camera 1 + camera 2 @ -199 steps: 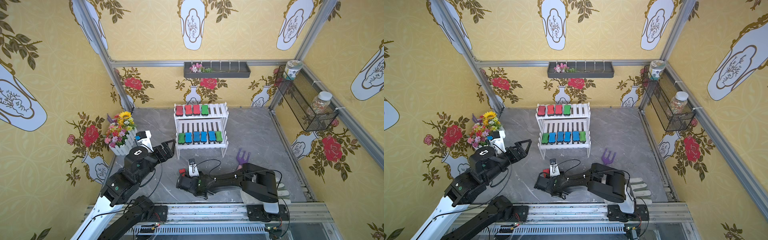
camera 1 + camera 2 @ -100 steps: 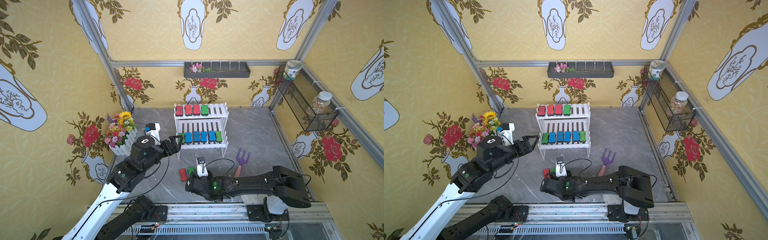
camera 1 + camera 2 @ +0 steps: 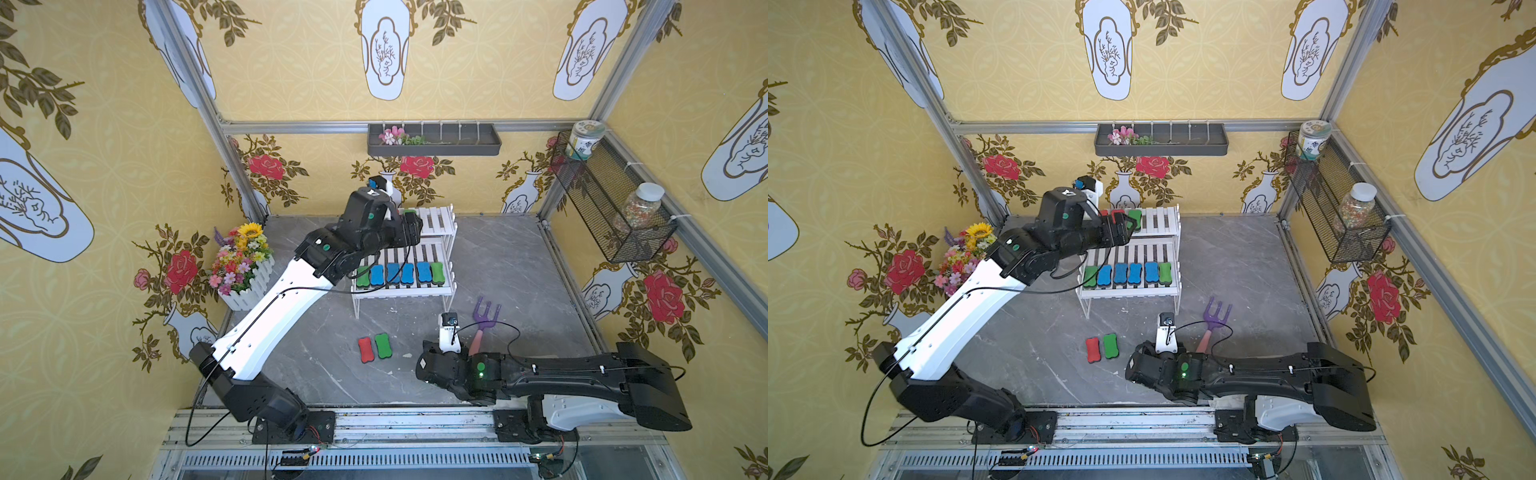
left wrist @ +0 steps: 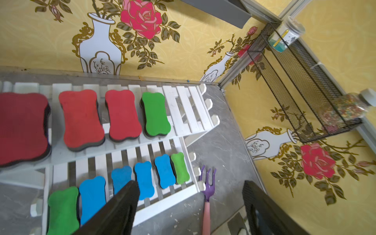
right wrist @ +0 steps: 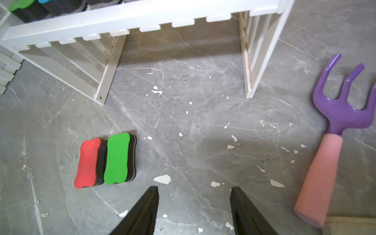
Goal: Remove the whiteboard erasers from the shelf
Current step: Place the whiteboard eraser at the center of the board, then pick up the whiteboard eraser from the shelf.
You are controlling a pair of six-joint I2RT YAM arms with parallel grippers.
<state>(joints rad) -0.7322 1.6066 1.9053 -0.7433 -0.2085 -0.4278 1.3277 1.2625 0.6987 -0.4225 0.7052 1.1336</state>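
The white shelf (image 3: 441,219) holds three red erasers (image 4: 81,120) and a green one (image 4: 155,114) on its upper tier. Several blue and green erasers (image 3: 399,272) lie in a row on the lower tier. My left gripper (image 3: 413,228) hovers over the upper tier's erasers. In the left wrist view it (image 4: 191,187) is open with nothing between its fingers. A red eraser (image 3: 365,349) and a green eraser (image 3: 382,345) lie side by side on the floor. My right gripper (image 5: 194,189) is open and empty, low over the floor just right of that pair.
A purple garden fork with a pink handle (image 3: 484,320) lies on the floor beside the right wrist. A flower box (image 3: 243,266) stands at the left wall. The dark wall tray (image 3: 432,139) and the wire basket with jars (image 3: 611,212) hang above.
My left arm has swung from the floor's left side up over the shelf's upper tier, its jaws narrowing. My right gripper has drawn back rightward from the red and green erasers on the floor.
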